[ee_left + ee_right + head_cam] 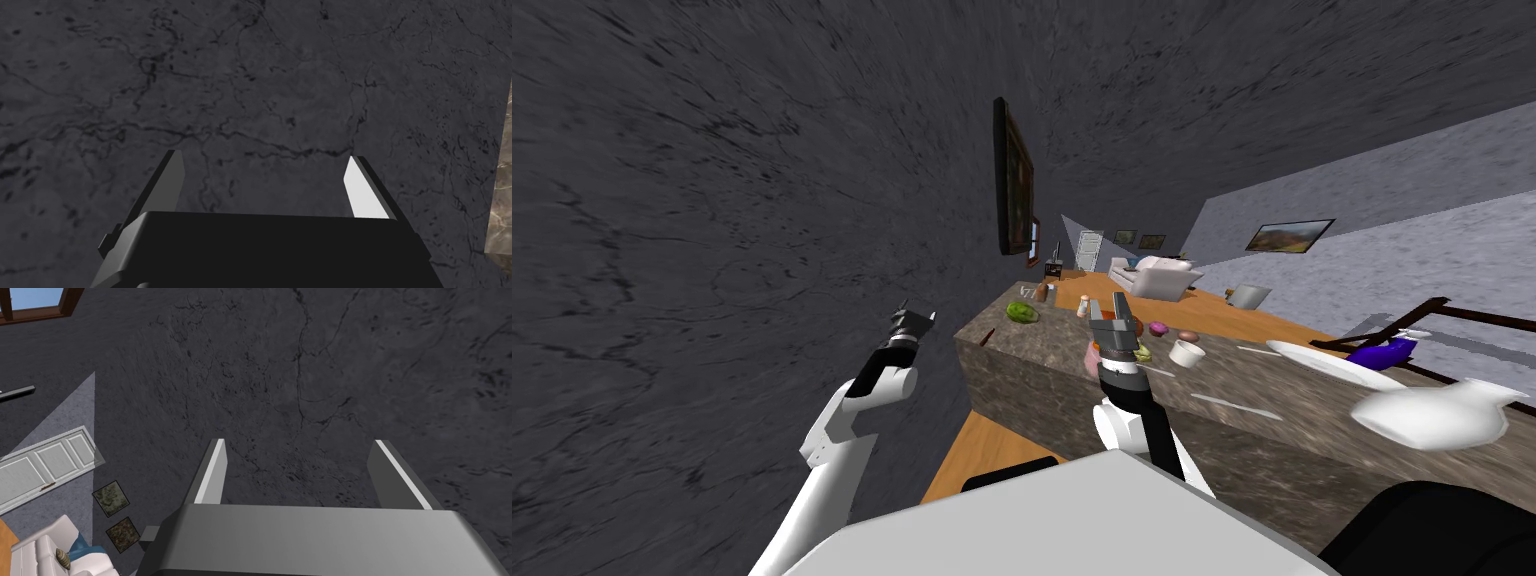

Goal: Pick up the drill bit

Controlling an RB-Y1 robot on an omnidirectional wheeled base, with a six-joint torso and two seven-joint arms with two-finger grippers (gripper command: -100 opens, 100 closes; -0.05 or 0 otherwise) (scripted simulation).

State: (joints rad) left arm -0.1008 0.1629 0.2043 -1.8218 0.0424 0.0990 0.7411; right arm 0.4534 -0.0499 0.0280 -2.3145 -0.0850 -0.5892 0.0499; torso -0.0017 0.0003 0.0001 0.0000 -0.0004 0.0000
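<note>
A small thin dark piece point(986, 337), perhaps the drill bit, lies at the near left corner of the brown stone counter point(1032, 385); it is too small to tell for sure. My right gripper point(1119, 298) is raised over the counter's middle, pointing up at the dark wall. Its wrist view shows the right gripper point(302, 463) open with nothing between the fingers. My left gripper point(917, 311) hangs left of the counter, beside the dark wall. Seen from its own wrist, the left gripper point(265, 175) is open and empty, with the counter's edge point(502, 175) off to one side.
On the counter sit a green item point(1023, 312), a white cup point(1186, 352), a pink piece point(1159, 328), a white plate point(1327, 364), a white jug point(1432, 415) and flat cutlery point(1234, 405). A dark framed picture point(1012, 190) juts from the wall. A white sofa point(1157, 275) stands far back.
</note>
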